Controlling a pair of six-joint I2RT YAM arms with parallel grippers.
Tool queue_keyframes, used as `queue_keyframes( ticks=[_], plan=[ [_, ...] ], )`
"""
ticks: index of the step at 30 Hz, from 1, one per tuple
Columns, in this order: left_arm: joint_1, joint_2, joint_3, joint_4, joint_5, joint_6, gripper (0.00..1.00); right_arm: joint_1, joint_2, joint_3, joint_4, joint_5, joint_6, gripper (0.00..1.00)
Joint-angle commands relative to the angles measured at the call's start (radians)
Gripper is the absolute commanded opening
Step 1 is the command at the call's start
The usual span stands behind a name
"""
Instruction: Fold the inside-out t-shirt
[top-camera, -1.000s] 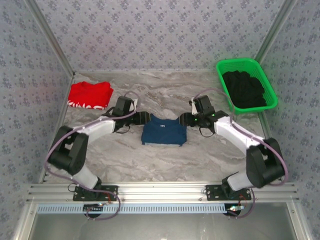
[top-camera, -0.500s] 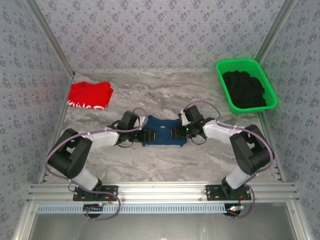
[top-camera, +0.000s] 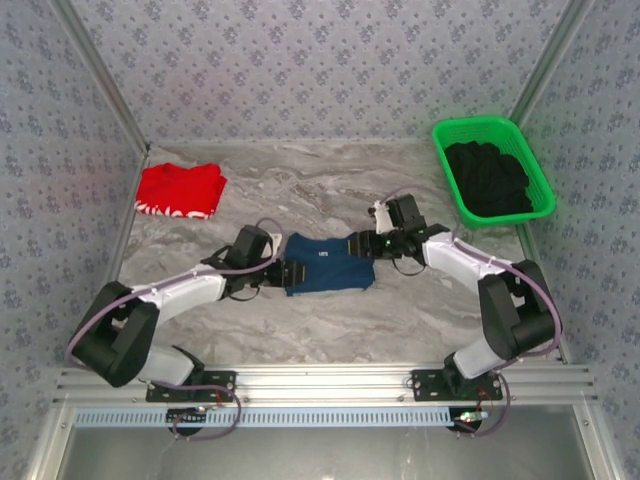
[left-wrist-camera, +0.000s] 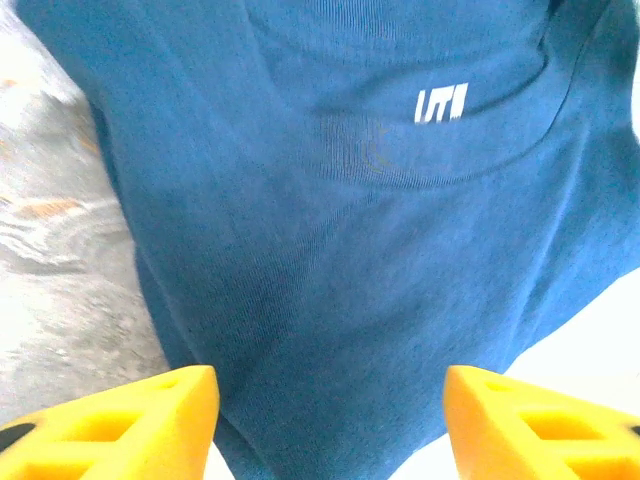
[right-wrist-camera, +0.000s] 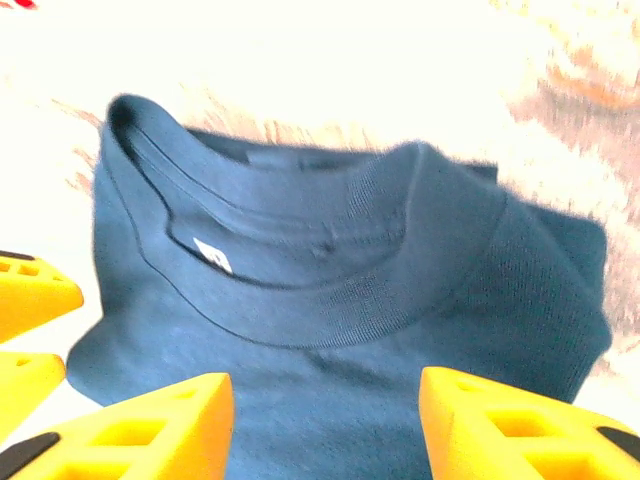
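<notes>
From above, the dark navy-blue cloth t-shirt (top-camera: 328, 264) lies folded mid-way on the grey marbled bench (top-camera: 330, 325), left claw (top-camera: 289, 272) and right claw (top-camera: 356, 243) flanking it, likely to square its edges; each wrist view in turn shows yellow fingers (left-wrist-camera: 140, 420) spread wide, gripping nothing.

— How are the two arms made up?
— White tubular links (top-camera: 185, 290) are joined by bulky black joint housings (top-camera: 110, 345), and each arm is ended by a flat black base plate (top-camera: 190, 385).
— And the wiring?
— A thin lilac cable (top-camera: 268, 223) is run along each arm in loose loops. A small green light (top-camera: 378, 240) is seen at the right wrist.
— The fingers?
— The left gripper (left-wrist-camera: 330, 420) and the right gripper (right-wrist-camera: 325, 430) are fitted with blocky yellow plastic fingers (right-wrist-camera: 150, 425), into which rectangular windows are cut.
</notes>
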Motion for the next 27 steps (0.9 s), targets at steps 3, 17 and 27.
queue_keyframes(
  ticks=[3, 17, 27],
  plan=[
    [0.058, 0.048, 0.058, -0.053, -0.016, -0.060, 0.70, -0.030, 0.146, 0.070, 0.070, 0.004, 0.053, 0.51],
    [0.088, 0.286, 0.156, 0.014, 0.181, -0.099, 0.77, 0.018, 0.088, 0.003, 0.016, 0.035, 0.033, 0.50],
    [0.039, 0.365, 0.136, 0.139, 0.216, -0.154, 0.67, 0.070, 0.138, -0.088, 0.130, 0.038, 0.117, 0.47]
  ],
)
